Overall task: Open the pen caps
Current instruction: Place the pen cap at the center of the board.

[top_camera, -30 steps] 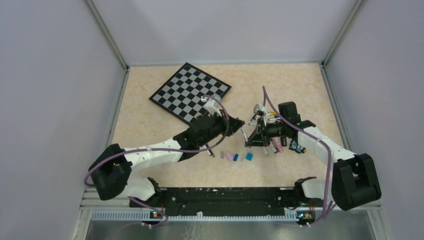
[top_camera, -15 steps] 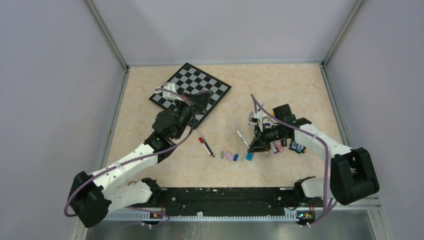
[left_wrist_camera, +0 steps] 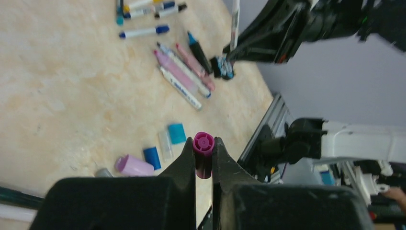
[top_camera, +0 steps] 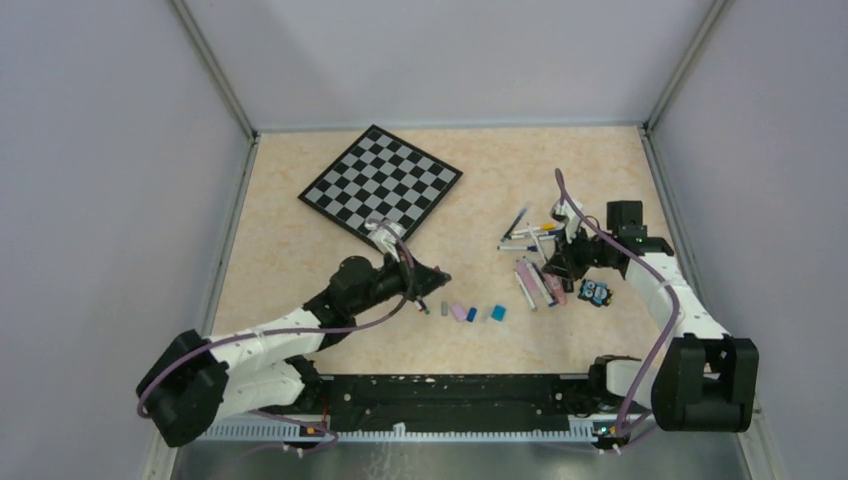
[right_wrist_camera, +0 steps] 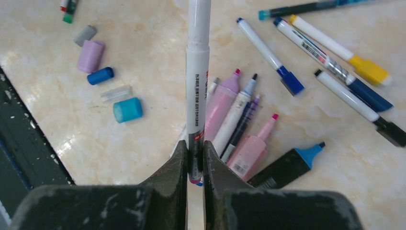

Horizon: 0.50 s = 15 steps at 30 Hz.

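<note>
My left gripper (left_wrist_camera: 204,143) is shut on a magenta pen cap (left_wrist_camera: 203,142), held above the table near a row of loose caps: grey (left_wrist_camera: 103,171), lilac (left_wrist_camera: 134,165), blue (left_wrist_camera: 152,157), clear (left_wrist_camera: 164,145) and teal (left_wrist_camera: 176,133). In the top view the left gripper (top_camera: 438,276) is just left of that row (top_camera: 470,313). My right gripper (right_wrist_camera: 194,146) is shut on a white pen (right_wrist_camera: 197,91), held above several uncapped pens and pink highlighters (right_wrist_camera: 251,151). In the top view the right gripper (top_camera: 562,262) is over this pile.
Capped pens lie further back: a blue-capped one (right_wrist_camera: 290,80), a yellow-capped one (right_wrist_camera: 368,70), a black-capped one (right_wrist_camera: 390,132). A red-ended pen (top_camera: 420,305) and a green-ended one lie by the caps. The owl-like figure (top_camera: 596,292) sits right of the pile. The checkered board (top_camera: 380,185) lies at the back left.
The grippers met at one pen, then parted. My left gripper swung back over the checkered board and has come down beside the loose caps. My right gripper has moved right over the pen pile.
</note>
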Tool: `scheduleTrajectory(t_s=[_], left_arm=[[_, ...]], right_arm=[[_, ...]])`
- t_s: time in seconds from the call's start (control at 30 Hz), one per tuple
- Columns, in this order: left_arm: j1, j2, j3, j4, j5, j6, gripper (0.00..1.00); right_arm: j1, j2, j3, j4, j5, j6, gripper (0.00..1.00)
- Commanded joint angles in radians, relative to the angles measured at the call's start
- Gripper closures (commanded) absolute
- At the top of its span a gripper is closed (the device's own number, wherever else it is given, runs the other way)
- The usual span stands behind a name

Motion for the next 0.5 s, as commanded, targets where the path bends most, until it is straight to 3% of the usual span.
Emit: scheduleTrajectory(t_s=[0.0,0.17,0.47], left_arm=[[-0.144,0.159,0.105,-0.001,0.050,0.019,1.00],[-0.324,0.441,0.351,-0.171,-0.041,0.073,1.00],[-0.435,0.800,0.686,-0.405,-0.169,0.069,1.00]], right_arm=[[-0.067,0.008,0.018,0.027,0.073,0.024,1.00],[-0.145,0.010,0.012,0.046,0.092,0.051,1.00],[-0.164,0.026,0.007,0.058,0.104,0.065,1.00]])
